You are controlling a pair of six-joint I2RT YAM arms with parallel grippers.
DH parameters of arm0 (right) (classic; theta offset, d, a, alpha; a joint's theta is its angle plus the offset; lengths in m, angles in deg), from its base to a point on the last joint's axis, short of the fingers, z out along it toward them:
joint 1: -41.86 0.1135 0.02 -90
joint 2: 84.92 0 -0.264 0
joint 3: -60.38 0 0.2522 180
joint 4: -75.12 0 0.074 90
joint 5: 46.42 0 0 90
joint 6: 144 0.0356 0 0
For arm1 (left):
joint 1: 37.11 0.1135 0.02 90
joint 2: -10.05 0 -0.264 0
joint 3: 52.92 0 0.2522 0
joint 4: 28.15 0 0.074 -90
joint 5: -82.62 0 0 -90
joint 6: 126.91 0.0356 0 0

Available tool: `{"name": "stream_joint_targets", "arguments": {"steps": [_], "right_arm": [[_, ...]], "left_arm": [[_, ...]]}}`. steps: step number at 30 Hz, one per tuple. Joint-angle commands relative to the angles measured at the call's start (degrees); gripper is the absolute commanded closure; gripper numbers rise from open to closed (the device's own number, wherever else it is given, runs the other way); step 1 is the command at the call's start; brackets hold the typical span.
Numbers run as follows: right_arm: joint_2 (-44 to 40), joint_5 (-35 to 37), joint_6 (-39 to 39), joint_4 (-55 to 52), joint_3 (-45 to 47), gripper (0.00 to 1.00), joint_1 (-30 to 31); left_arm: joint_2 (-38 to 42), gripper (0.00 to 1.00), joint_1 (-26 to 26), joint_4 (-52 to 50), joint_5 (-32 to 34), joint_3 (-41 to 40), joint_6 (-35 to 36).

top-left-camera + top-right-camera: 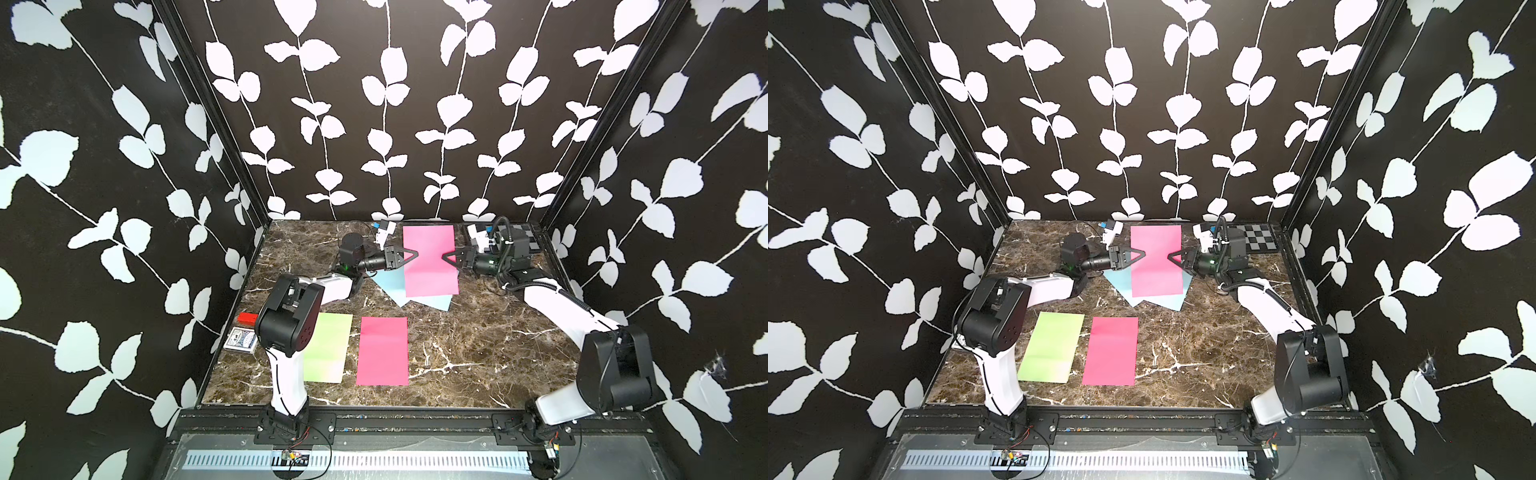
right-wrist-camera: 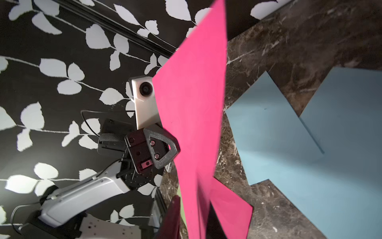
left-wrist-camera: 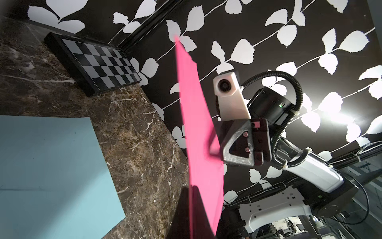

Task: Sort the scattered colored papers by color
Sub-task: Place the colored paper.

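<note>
Now we hold the left pincer (image 1: 415,252) clamped on one edge of the raised pink sheet (image 1: 430,266). The right pincer (image 1: 445,257) meets the opposite edge; whether it grips, we cannot tell. Two overlapping blue sheets (image 1: 432,302) lie beneath. Nearer on the desk (image 1: 478,345), a green sheet (image 1: 328,349) and a flat pink sheet (image 1: 383,351) lie side by side.

Even bright light; glare (image 3: 330,115) in left wrist view; edges distorted.
</note>
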Motion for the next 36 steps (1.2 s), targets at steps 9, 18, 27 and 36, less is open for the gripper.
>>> {"name": "stream_joint_targets", "arguments": {"steps": [9, 18, 27, 36], "right_arm": [[-0.5, -1.5, -1.7, 0.4, -0.2, 0.81, 0.2], [-2.0, -1.9, -1.9, 0.1, 1.2, 0.89, 0.2], [-4.2, -3.1, -1.4, 0.6, 2.9, 0.98, 0.3], [-6.6, -3.1, -0.9, 0.9, 4.3, 1.00, 0.5]], "left_arm": [[4.9, 1.00, 0.4, -4.1, -8.2, 2.5, 6.4], [6.9, 1.00, 0.5, -18.0, -8.4, 4.8, 16.4], [5.4, 1.00, 0.8, -18.0, -8.2, 5.7, 16.1], [3.4, 0.70, 1.3, -15.3, -7.7, 6.8, 13.4]]}}
